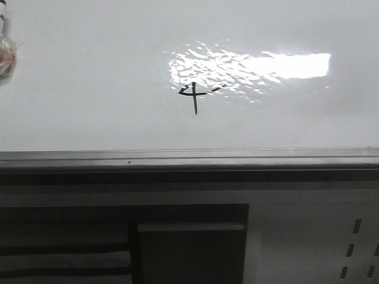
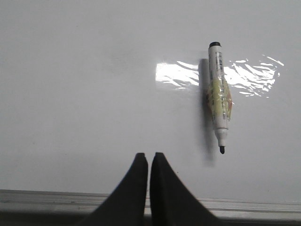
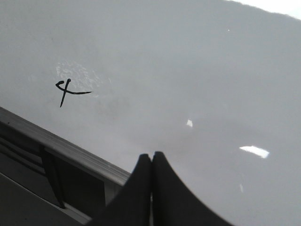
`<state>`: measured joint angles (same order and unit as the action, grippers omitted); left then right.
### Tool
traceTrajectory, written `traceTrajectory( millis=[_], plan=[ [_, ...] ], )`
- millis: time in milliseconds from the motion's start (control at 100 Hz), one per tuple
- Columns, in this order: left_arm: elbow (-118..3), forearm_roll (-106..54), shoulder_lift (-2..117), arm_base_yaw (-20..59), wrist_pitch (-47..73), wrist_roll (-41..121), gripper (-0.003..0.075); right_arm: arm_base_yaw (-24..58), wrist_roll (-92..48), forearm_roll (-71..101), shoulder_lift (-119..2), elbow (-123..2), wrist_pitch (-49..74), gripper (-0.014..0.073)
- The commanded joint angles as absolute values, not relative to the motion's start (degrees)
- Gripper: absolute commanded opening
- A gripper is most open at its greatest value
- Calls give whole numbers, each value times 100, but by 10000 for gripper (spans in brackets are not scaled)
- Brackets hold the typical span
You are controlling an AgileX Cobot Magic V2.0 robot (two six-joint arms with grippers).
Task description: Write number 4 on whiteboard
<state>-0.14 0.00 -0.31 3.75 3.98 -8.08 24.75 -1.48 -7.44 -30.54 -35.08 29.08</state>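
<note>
1. Both pincers are clenched on nothing: the left pincer (image 2: 149, 157), at the lower centre of the left wrist view, has its black fingers almost touching with only a thin slit between them, and the right pincer (image 3: 151, 157), at the lower centre of the right wrist view, has its tips pressed together.
2. Neither pincer shows in the front view, so both arms appear drawn away from the writing area.
3. On the large glossy white whiteboard (image 1: 89, 71), the small thin black hand-drawn number 4 (image 1: 195, 94) sits near the middle of the front view, just below and overlapping the left end of the bright rectangular glare patch (image 1: 254, 66). Its top is open, its vertical stroke long, and its crossbar breaks off to the right.
4. In the right wrist view the figure lies in the upper left of the frame, above the grey metal bottom rail (image 3: 66, 148).
5. A white marker pen with a yellowish label band (image 2: 218, 96) is stuck to the board in the upper right of the left wrist view, well apart from the left pincer, uncapped with its black tip pointing toward the rail. It looks set aside because the writing is done.
6. Judging by the finished figure, the task seems complete.
</note>
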Motion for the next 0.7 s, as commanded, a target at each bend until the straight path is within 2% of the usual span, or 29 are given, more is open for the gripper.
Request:
traceTrajectory(
  millis=[0, 170, 460, 690],
  plan=[
    [138, -67, -182, 370, -81, -862, -20, 2458, -157, -817, -3074, -3651, 2498, -72],
    [138, -67, -182, 370, -81, -862, -20, 2240, -157, -722, -2684, -3415, 2419, -72],
    [138, -67, -182, 370, -81, -862, -20, 500, -157, 66, -985, -1396, 570, -72],
    [138, -67, -182, 370, -81, -862, -20, 191, -157, 126, -34, -227, -300, -72]
  ],
)
